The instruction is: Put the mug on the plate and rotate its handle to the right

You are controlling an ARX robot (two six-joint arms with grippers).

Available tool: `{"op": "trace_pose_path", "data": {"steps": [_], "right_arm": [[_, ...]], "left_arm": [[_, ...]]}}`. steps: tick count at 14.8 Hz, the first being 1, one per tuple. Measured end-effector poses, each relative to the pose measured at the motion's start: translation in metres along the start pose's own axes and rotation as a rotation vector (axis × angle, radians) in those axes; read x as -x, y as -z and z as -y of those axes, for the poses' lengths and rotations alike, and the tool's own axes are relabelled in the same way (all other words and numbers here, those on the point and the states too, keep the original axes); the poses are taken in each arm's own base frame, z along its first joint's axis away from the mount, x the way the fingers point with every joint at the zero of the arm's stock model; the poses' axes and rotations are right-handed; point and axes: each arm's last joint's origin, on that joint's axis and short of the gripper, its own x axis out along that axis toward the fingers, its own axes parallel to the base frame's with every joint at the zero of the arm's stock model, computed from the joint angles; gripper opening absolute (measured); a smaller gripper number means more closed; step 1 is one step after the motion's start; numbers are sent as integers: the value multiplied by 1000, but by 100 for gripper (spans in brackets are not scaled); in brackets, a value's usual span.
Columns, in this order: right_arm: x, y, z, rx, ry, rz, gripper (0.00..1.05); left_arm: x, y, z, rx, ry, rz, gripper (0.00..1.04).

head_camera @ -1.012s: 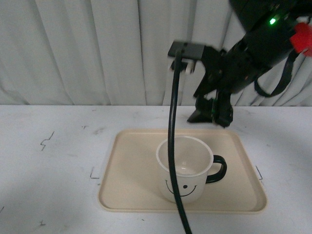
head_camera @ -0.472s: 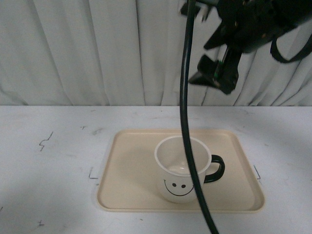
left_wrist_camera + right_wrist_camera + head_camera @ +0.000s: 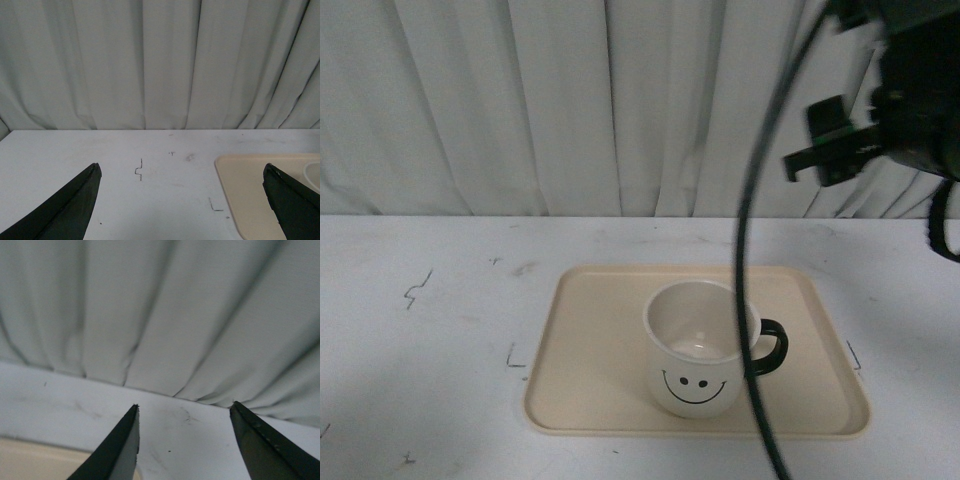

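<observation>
Both halves of the job look done from where we stand: the cream-white tapered mug with the black smiley face [image 3: 701,347] sits upright on the large flat beige rectangular plastic plate [image 3: 590,350], near its centre, and its glossy black loop handle [image 3: 769,347] points to the right. We judge nothing is left but clearing the arms away.

Our right gripper [image 3: 184,442] hangs high at the far right, well apart from the mug, its dark fingers spread with only white table and grey curtain between them, holding nothing. Our left gripper [image 3: 182,200] is wide open too, empty, with just the plate's left edge [image 3: 250,195] showing near one finger.

What we can't make out: a black cable [image 3: 748,300] crosses in front of the mug, hiding where handle meets wall. The right arm is cut off by the frame, and the left arm never shows in the front view.
</observation>
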Motion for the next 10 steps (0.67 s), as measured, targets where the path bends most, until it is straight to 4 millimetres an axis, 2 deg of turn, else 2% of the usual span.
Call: {"op": "trace_pose_path", "data": {"steps": [1, 2, 3, 4, 6, 7, 8, 9, 10], "right_arm": [[33, -3, 26, -156, 72, 137, 40], [55, -9, 38, -216, 92, 215, 29], [97, 28, 39, -241, 33, 135, 2], [146, 41, 54, -252, 52, 168, 2], [169, 64, 54, -250, 50, 125, 2], [180, 67, 64, -252, 47, 135, 2], [204, 71, 64, -252, 49, 136, 2], [219, 71, 63, -252, 51, 146, 2], [223, 71, 63, -252, 50, 145, 2]], "left_arm": [[0, 0, 0, 0, 2, 0, 98], [0, 0, 0, 0, 1, 0, 98], [0, 0, 0, 0, 1, 0, 98], [0, 0, 0, 0, 1, 0, 98], [0, 0, 0, 0, 1, 0, 98], [0, 0, 0, 0, 1, 0, 98], [0, 0, 0, 0, 1, 0, 98], [0, 0, 0, 0, 1, 0, 98], [0, 0, 0, 0, 1, 0, 98]]}}
